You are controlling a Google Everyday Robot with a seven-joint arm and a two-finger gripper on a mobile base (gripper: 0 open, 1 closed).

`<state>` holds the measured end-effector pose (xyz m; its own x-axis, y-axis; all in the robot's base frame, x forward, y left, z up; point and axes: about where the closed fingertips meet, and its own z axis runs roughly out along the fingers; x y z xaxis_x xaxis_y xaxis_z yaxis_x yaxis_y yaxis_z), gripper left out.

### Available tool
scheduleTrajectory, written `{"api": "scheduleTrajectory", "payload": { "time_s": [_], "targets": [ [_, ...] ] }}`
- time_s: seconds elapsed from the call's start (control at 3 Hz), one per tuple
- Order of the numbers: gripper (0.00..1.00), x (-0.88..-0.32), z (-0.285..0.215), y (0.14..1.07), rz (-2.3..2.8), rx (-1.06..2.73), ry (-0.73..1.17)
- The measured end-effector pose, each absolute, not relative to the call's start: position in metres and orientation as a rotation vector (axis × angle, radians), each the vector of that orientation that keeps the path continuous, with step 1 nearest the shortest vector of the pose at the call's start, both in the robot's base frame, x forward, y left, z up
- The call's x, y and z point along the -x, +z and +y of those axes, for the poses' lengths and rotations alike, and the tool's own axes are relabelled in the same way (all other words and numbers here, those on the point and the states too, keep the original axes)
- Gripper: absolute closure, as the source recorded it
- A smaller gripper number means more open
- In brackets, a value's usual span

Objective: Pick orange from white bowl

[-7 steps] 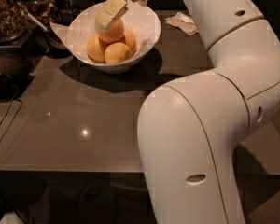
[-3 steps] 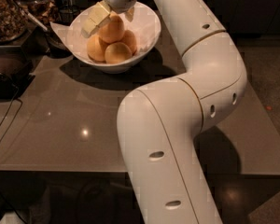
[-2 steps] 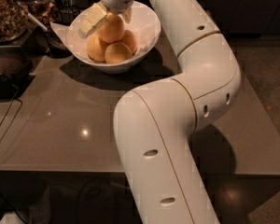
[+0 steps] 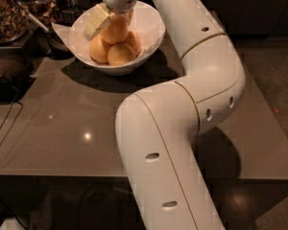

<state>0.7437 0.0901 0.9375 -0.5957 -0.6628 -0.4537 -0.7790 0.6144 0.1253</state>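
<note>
Glossy grey-brown countertop (image 4: pixel 62 128) is carrying a container of nuts (image 4: pixel 5 13) at far left and, beside it, the white bowl (image 4: pixel 151 28). Over the bowl the gripper (image 4: pixel 111 27) is reaching down, its jaws closing around the orange (image 4: pixel 117 30), which is sitting atop three smaller oranges (image 4: pixel 120 54) inside the bowl. Rightward, the white arm (image 4: pixel 201 80) is bending across the counter. The grasp is not yet made; closing on the orange and lifting it clear is what is remaining.
</note>
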Motion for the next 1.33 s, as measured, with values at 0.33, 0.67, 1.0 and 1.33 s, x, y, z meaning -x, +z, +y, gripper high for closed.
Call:
{"api": "scheduleTrajectory", "payload": {
  "time_s": [0.33,0.67,1.0,1.33],
  "targets": [
    [0.42,-0.744,0.090,0.938,2.478,1.156,0.444],
    [0.66,-0.744,0.090,0.938,2.478,1.156,0.444],
    [0.89,-0.744,0.090,0.940,2.478,1.155,0.443],
    [1.00,-0.742,0.076,0.966,2.371,1.171,0.495]
  ]
}}
